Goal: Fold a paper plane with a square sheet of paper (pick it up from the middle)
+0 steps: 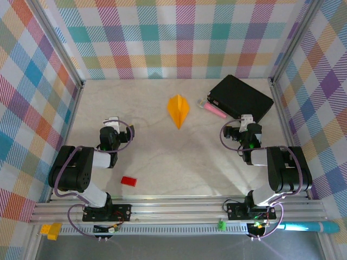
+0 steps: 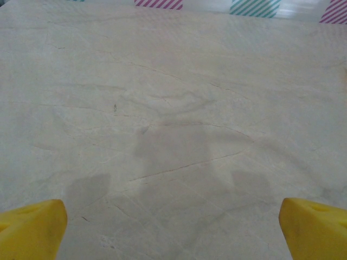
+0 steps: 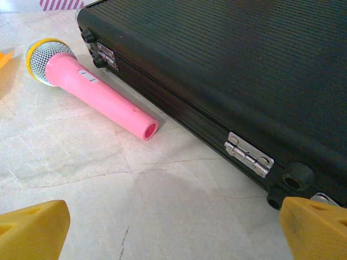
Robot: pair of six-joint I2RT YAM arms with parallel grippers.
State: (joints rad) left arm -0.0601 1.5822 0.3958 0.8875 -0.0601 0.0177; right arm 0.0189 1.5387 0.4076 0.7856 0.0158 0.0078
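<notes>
The paper plane [image 1: 178,110], orange-yellow paper folded into a narrow pointed dart with a centre crease, lies flat on the table's far middle, its tip pointing toward the arms. A sliver of its orange edge [image 3: 3,57] shows at the left border of the right wrist view. My left gripper [image 1: 112,123] hovers at the left, well short of the plane, open over bare table [image 2: 173,233]. At the right, my right gripper [image 1: 246,120] stands open beside the black case, nothing between its yellow fingertips [image 3: 173,233].
A black case [image 1: 241,97] [image 3: 244,70] lies at the back right with a pink toy microphone [image 1: 214,110] [image 3: 92,89] along its left side. A small red block [image 1: 128,181] sits near the front edge. Plaid walls enclose three sides.
</notes>
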